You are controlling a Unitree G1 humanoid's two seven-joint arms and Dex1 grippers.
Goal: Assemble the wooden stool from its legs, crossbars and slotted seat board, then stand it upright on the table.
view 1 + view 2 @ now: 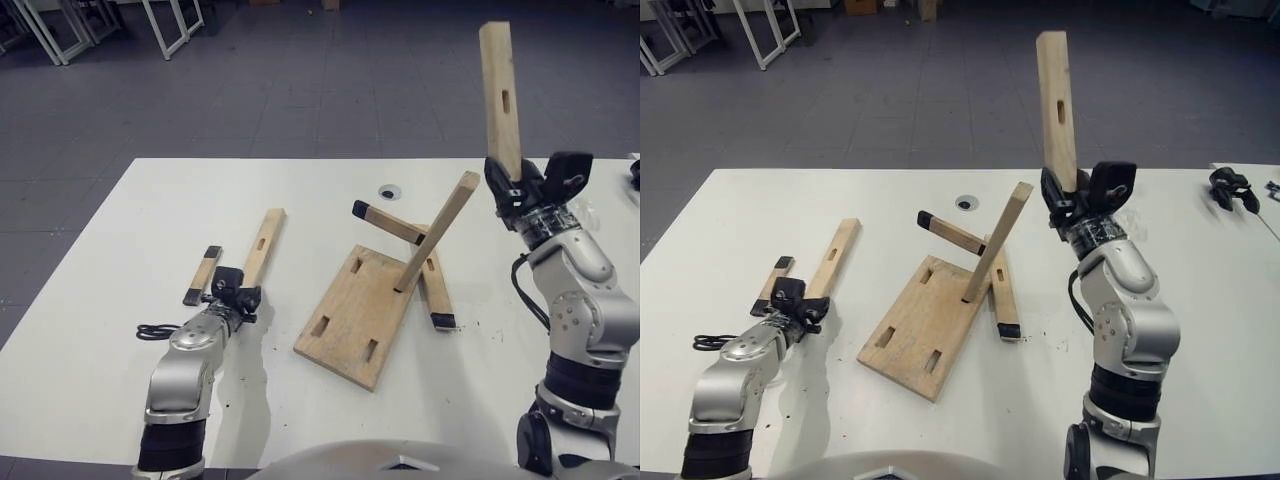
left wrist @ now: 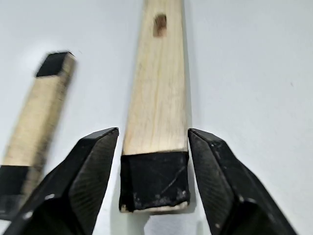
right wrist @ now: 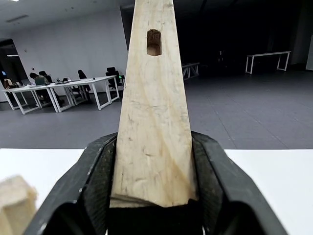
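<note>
left gripper (image 2: pixel 152 133) flanks leg (image 2: pixel 156 88), seemingly clear

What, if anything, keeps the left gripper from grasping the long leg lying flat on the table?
Likely nothing, so yes: the left gripper stands open with a finger on each side of the long leg's black-capped end. The short crossbar lies apart beside it.

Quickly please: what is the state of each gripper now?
Left gripper: open, fingers astride the lying leg's black end.
Right gripper: shut on the upright leg.
</note>
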